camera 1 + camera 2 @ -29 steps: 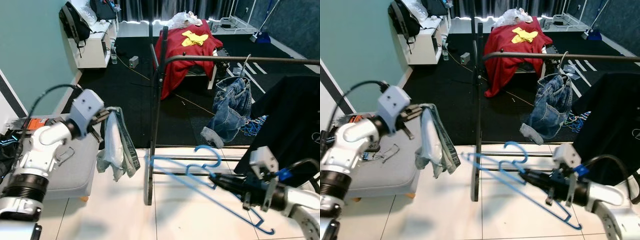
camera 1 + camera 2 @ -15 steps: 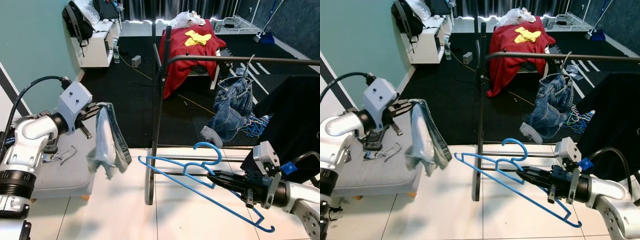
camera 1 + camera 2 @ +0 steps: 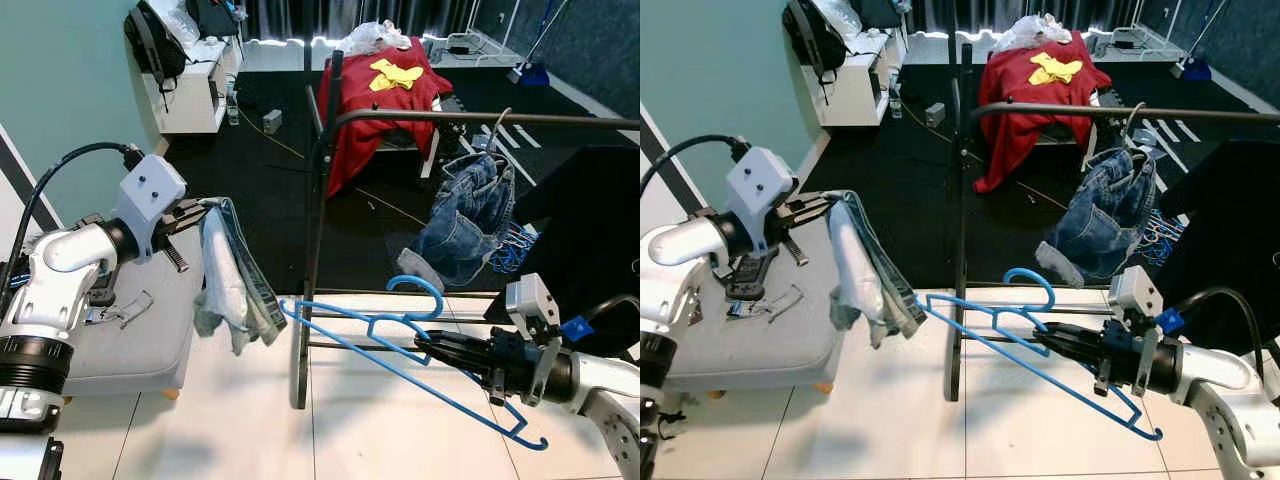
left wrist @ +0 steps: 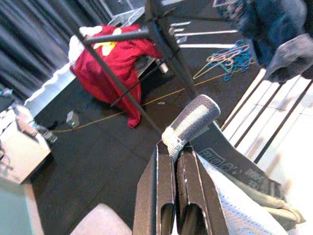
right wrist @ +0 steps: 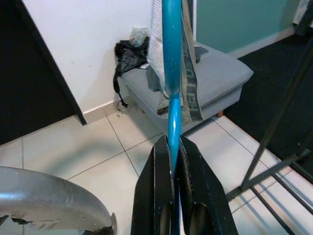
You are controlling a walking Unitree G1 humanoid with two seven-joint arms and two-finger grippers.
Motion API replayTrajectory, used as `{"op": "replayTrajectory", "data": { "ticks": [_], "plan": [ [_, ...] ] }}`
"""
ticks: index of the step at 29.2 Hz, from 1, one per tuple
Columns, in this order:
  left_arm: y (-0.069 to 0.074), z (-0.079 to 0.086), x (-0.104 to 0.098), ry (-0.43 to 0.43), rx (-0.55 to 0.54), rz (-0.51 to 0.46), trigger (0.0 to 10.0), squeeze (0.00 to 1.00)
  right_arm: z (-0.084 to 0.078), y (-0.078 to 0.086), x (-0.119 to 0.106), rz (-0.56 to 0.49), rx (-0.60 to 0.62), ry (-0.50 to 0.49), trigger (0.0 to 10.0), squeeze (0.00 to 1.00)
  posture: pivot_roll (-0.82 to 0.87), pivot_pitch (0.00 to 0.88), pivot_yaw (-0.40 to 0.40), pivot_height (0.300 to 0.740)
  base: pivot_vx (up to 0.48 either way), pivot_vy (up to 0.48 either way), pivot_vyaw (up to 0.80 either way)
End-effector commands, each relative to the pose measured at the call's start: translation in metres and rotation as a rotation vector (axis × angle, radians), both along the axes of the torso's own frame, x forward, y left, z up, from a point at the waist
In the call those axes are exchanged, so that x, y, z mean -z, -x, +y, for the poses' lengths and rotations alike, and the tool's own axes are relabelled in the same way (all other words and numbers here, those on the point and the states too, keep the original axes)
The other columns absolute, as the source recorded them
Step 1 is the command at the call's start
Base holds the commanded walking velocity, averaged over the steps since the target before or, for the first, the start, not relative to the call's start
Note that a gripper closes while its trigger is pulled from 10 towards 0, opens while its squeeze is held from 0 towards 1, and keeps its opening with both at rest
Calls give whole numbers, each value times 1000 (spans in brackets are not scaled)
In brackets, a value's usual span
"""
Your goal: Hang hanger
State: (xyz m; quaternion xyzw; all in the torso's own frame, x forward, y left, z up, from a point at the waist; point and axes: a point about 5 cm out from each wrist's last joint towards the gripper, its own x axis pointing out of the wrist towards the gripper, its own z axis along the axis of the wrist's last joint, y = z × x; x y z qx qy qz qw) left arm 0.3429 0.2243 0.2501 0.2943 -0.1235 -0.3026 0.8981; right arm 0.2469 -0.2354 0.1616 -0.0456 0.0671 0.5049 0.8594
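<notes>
Fingers of the right gripper (image 3: 1072,343) are pressed together on the blue hanger (image 3: 1030,345), clamping its thin frame between them. From that grip the hanger runs away from the jaws toward the robot's left, its hook curling up just beyond the fingertips and its far tip reaching the hanging cloth. In the right wrist view the blue bar (image 5: 171,73) rises straight out of the closed fingers.

The left gripper (image 3: 195,212) is closed on a pale denim garment (image 3: 236,285), pinching a rolled edge of it; the rest of the cloth droops below the jaws over the white tiled floor (image 3: 230,420). In the left wrist view the rolled edge (image 4: 191,123) sticks out just past the shut fingers.

Between the two grippers stands the upright post of a black clothes rack (image 3: 318,200), whose top rail runs off toward the robot's right, above the right gripper. A pair of blue jeans (image 3: 1105,220) hangs from that rail on a hanger. Below and behind the left gripper sits a grey ottoman (image 3: 140,340). Well beyond the rack, a red cloth (image 3: 1030,90) with a yellow item on top is draped over furniture on the dark carpet.
</notes>
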Motion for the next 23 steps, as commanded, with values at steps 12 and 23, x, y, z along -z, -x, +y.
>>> {"op": "replayTrajectory", "data": {
  "ticks": [12, 23],
  "plan": [
    [5, -8, -4, 17, 81, 3, 10000, 0, -2, -7, -2, -43, 7, 35, 10000, 0, -70, 96, 25, 740, 0, 0, 0],
    [9, -19, -5, 38, 152, -5, 10000, 0, 3, -8, 0, -40, -20, 29, 10000, 0, -70, 93, 24, 740, 0, 0, 0]
  ]
}}
